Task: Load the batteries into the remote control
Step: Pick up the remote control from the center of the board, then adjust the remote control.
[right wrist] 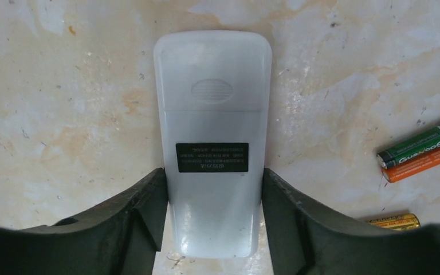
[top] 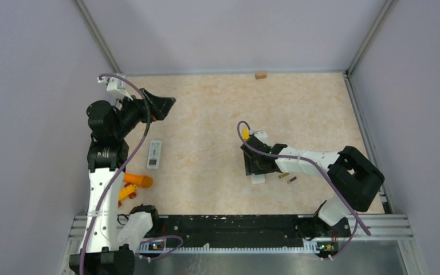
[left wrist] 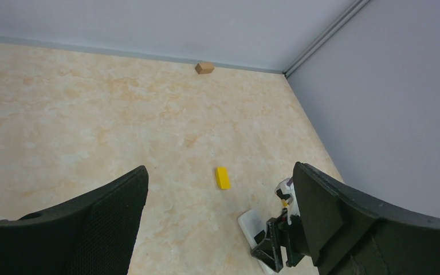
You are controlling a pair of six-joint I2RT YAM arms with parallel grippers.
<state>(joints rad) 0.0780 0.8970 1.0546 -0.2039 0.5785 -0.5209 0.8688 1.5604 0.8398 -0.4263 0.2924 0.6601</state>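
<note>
Clamping the smooth white remote control (right wrist: 212,103) by its long straight sides, the right gripper (right wrist: 213,179) held it back-up on the mottled beige table (right wrist: 63,86), its rounded end pointing away from the wrist. Three slim cylindrical batteries (right wrist: 419,151) lay loose just right of it. The left gripper (left wrist: 220,172) hung raised, jaws spread wide, with tabletop stretching ahead

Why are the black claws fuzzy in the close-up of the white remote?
In the right wrist view the fingers of the right gripper sit too near the lens, so they blur and curve at the bottom edge, while the remote control and batteries look sharp; the top external view is evenly lit, with soft shadows.
</note>
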